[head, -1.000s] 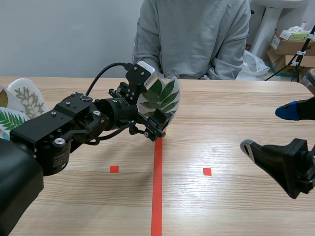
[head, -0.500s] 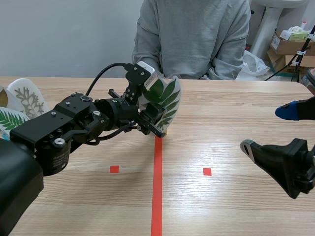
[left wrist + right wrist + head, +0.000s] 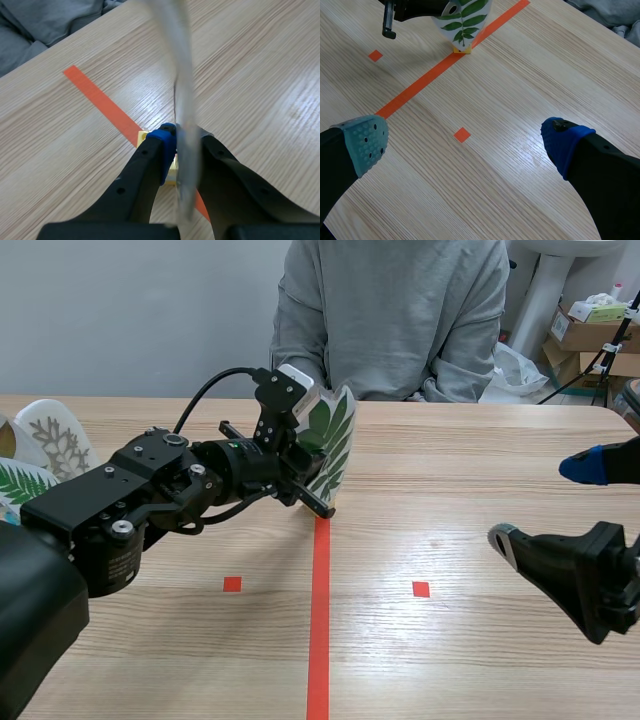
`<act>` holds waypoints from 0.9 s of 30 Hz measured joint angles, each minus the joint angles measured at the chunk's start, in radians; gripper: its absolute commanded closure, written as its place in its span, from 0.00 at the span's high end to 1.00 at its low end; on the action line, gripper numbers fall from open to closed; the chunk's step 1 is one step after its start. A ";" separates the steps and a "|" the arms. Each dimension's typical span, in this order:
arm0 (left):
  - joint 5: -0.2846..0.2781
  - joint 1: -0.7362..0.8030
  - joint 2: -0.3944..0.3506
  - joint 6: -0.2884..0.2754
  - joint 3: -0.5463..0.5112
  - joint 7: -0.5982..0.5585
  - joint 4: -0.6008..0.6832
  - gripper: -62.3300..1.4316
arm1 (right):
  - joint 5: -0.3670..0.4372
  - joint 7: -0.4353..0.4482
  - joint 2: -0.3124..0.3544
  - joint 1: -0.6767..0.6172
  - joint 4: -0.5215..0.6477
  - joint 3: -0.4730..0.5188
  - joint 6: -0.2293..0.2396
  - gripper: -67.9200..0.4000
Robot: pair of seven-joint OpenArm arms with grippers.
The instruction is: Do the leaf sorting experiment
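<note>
Pincer [image 3: 183, 147] around upright leaf card [image 3: 335, 432]

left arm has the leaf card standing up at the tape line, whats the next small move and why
Probably lift the card with the left gripper and carry it to the left. The leaf card is upright between its fingers, and its yellow base looks to be sitting on the orange tape line. Whether the base is fully down cannot be told.

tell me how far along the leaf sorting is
Done: hard to say; three other leaf cards lie at the left edge of the table, sorted or waiting I cannot tell. In hand: the left gripper is shut on the green leaf card, its yellow base on the orange-red line. Left: placing it; the right gripper is open, empty.
</note>
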 measured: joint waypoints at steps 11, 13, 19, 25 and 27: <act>0.000 0.167 -0.048 -0.001 -0.137 0.059 0.241 0.08 | 0.000 0.000 0.000 0.000 0.000 0.000 0.000 0.93; 0.000 0.202 -0.056 -0.001 -0.192 0.069 0.294 0.09 | 0.000 0.000 0.000 0.000 0.000 0.000 0.000 0.93; -0.012 0.292 -0.089 0.000 -0.362 0.101 0.383 0.09 | 0.000 0.000 0.000 0.000 0.000 0.000 0.000 0.93; -0.072 0.369 -0.113 -0.001 -0.487 0.112 0.404 0.09 | 0.000 0.000 0.000 0.000 0.000 0.000 0.000 0.93; -0.098 0.386 -0.124 -0.001 -0.520 0.121 0.404 0.09 | 0.000 0.000 0.000 0.000 0.000 0.000 0.000 0.93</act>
